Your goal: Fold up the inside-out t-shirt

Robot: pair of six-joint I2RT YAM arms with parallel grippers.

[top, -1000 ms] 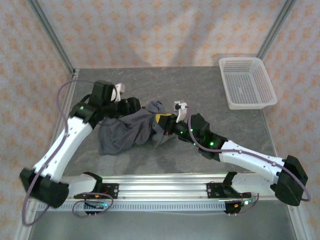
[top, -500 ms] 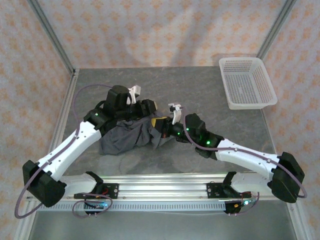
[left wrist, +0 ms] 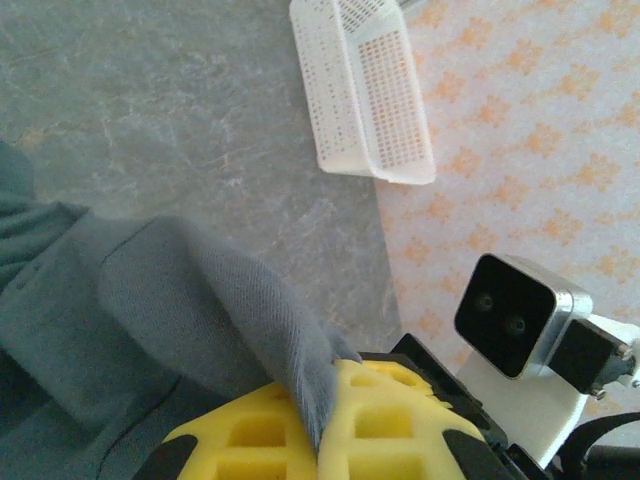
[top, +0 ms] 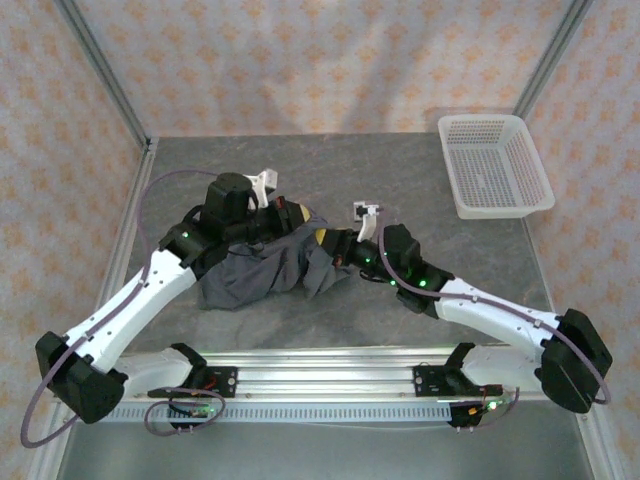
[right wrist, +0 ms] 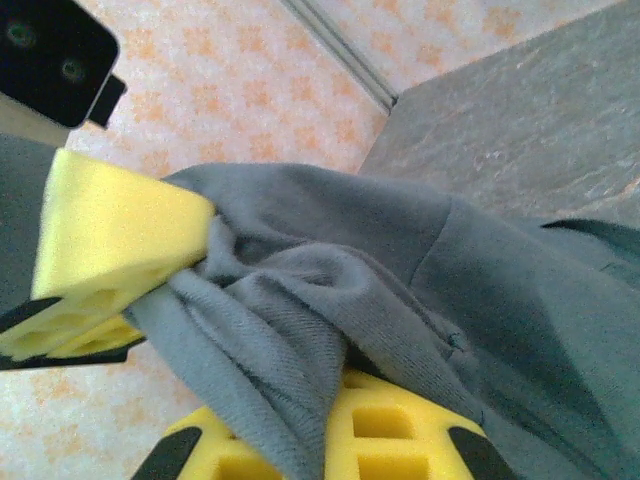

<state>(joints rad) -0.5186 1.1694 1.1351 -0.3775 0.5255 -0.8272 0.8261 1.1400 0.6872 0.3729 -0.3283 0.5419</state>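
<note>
The inside-out t-shirt is a crumpled dark slate-grey heap left of the table's middle. Both grippers meet at its raised right end. My left gripper is shut on a ridge of the cloth, and in the left wrist view the fold runs down between the yellow pads. My right gripper is shut on a bunched fold right beside it. In the right wrist view the grey cloth drapes over that gripper, with the left gripper's yellow pad touching the same bunch.
A white mesh basket stands at the back right corner, also seen as a white basket in the left wrist view. Patterned walls close the table's back and sides. An aluminium rail runs along the near edge.
My left gripper moved a little right to the shirt's raised right end and shut on the cloth. The right gripper kept its hold, shifting only slightly.
</note>
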